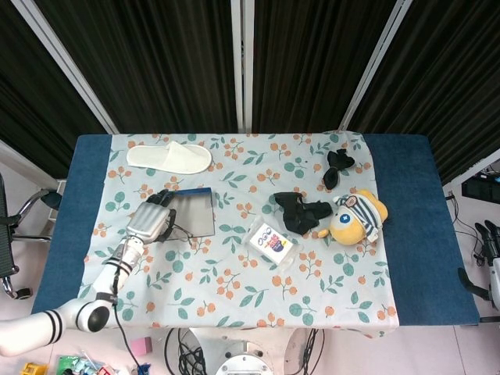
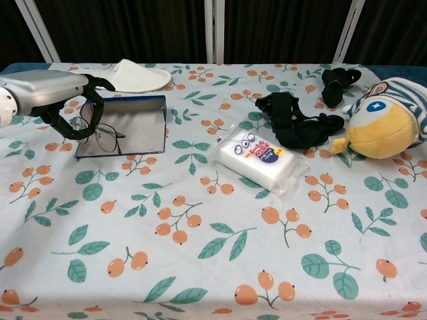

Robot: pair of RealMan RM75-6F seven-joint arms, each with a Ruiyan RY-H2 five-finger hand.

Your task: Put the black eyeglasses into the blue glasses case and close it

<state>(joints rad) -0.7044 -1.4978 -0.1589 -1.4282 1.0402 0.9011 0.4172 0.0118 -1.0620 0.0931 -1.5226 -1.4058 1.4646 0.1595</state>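
Note:
The blue glasses case [image 1: 199, 217] [image 2: 137, 120] lies open on the left part of the floral cloth, its grey inside facing up. My left hand [image 1: 150, 219] [image 2: 52, 92] hangs over the case's left edge and holds the black eyeglasses [image 2: 101, 133] [image 1: 175, 230] from above. The lenses hang over the case's left front corner, just above its inside. My right hand [image 1: 491, 244] shows only at the far right edge of the head view, off the table, with its fingers apart and holding nothing.
A white slipper [image 1: 170, 156] [image 2: 117, 77] lies behind the case. A white packet [image 1: 272, 241] [image 2: 257, 157] sits mid-table. To its right are a black strap bundle [image 1: 301, 211] [image 2: 293, 127], a yellow plush toy [image 1: 355, 217] [image 2: 383, 120] and a small black item [image 1: 337, 166] [image 2: 337, 80].

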